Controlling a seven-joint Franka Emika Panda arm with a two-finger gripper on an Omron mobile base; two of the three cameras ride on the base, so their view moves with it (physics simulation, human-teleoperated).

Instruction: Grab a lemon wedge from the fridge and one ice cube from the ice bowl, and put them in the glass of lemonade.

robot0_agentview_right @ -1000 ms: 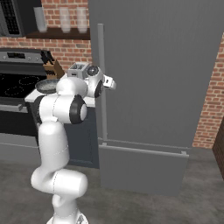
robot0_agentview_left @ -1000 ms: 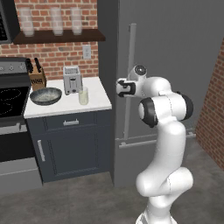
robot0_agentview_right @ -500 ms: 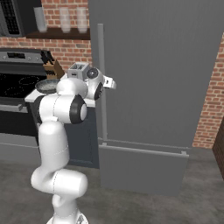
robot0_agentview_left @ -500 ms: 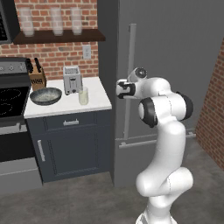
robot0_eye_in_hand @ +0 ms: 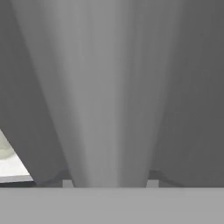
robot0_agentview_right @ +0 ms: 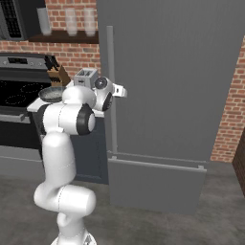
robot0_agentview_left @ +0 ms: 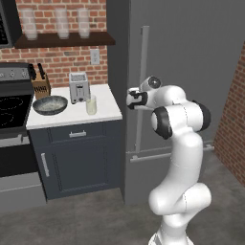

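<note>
Fridge (robot0_agentview_left: 191, 57) door closed, gripper (robot0_agentview_left: 135, 99) at its bar handle (robot0_agentview_left: 141, 72), jaw state unclear

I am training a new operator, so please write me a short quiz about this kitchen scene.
1. True or false: the door of the fridge stands open.
2. What sits between the fingertips of the tool? A) the toaster B) the fridge handle C) a knife
3. Which object on the counter stands nearest the fridge?
Key: 1 false. 2 B. 3 the glass of lemonade.
</note>
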